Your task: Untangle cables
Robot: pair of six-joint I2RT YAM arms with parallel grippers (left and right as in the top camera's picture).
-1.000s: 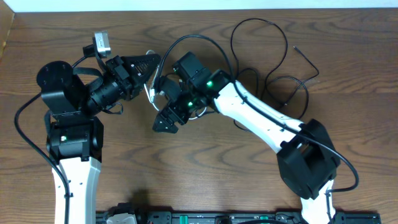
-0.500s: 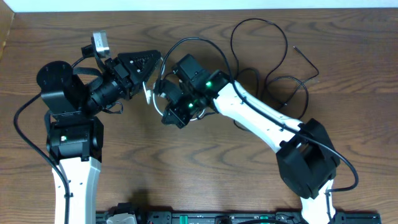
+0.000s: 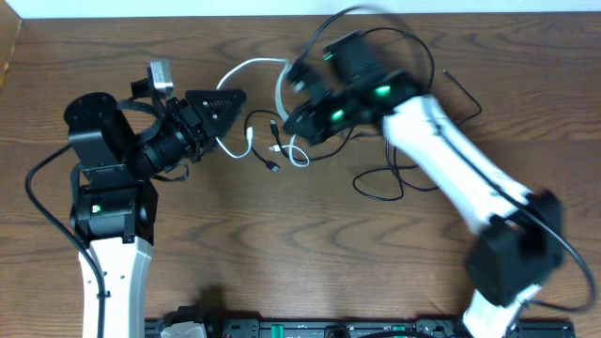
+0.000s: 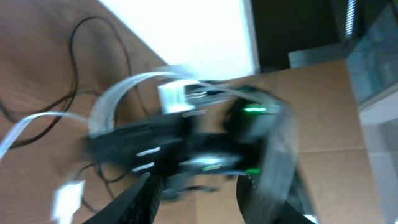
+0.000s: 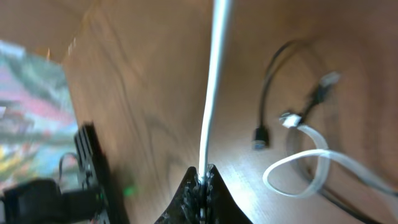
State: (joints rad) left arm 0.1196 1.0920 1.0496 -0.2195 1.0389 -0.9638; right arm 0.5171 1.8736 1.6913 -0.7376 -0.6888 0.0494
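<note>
The right arm (image 3: 451, 160) stretches far across the counter (image 3: 282, 244), tilted to the left. The right claw (image 5: 202, 179) is shut tight on the white cable (image 5: 211, 93). The left arm (image 3: 113, 141) points right. The left claw (image 3: 235, 98) is partly open and holds nothing. The black cable (image 3: 394, 183) lies looped on the right.

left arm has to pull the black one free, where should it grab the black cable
Probably the black cable just behind its plug, coming from above on the left gripper's side: that end lies flat on the table, beside the loop of the white cable, which the right gripper pinches.
</note>
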